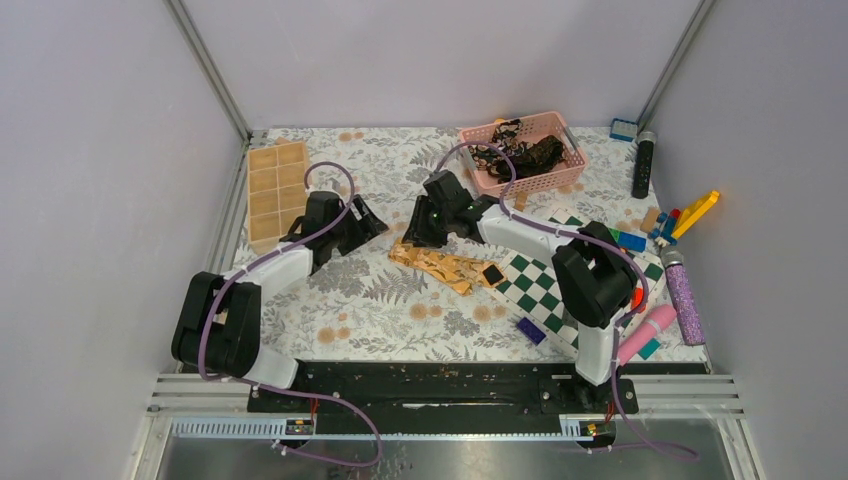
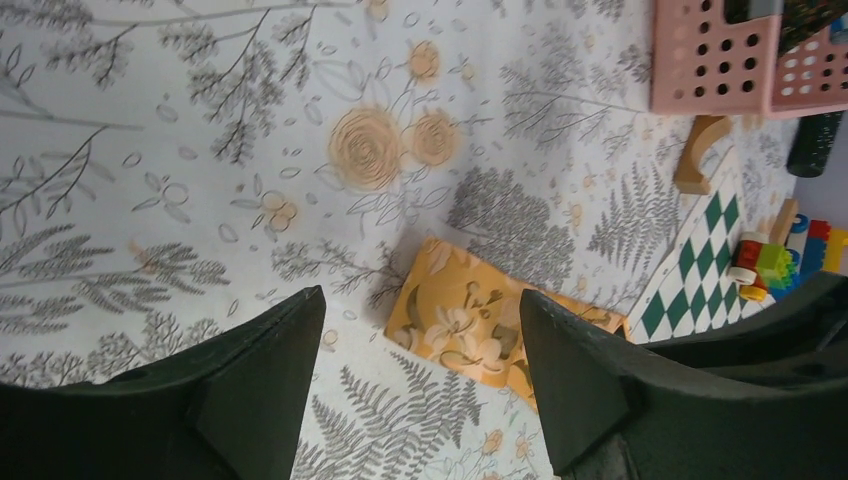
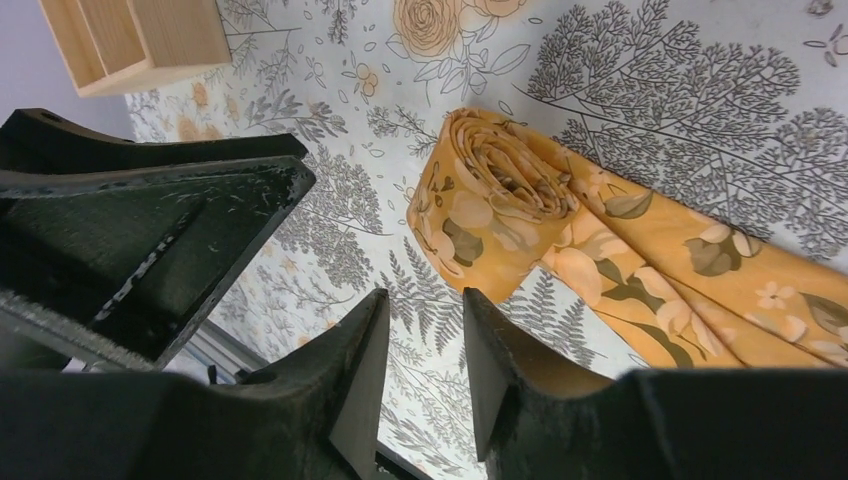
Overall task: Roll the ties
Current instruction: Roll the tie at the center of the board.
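Note:
A golden-tan tie [image 1: 445,266] with a flower print lies flat on the table, running toward the checkered board. Its left end is wound into a small loose roll [image 3: 500,175]. My right gripper [image 1: 413,237] hovers just off that rolled end; in the right wrist view the jaws [image 3: 424,295] stand a narrow gap apart with only tablecloth between them. My left gripper [image 1: 376,226] is open a little left of the tie, whose end [image 2: 462,320] shows between and beyond its fingertips, untouched. Dark ties [image 1: 522,150] lie in the pink basket [image 1: 560,184].
A wooden compartment tray [image 1: 277,190] stands at the far left. The green-and-white checkered board [image 1: 548,288] lies under the right arm. Toy bricks [image 1: 685,215], a black cylinder [image 1: 645,165], a purple glitter bottle [image 1: 685,297] and a pink object [image 1: 648,335] crowd the right side.

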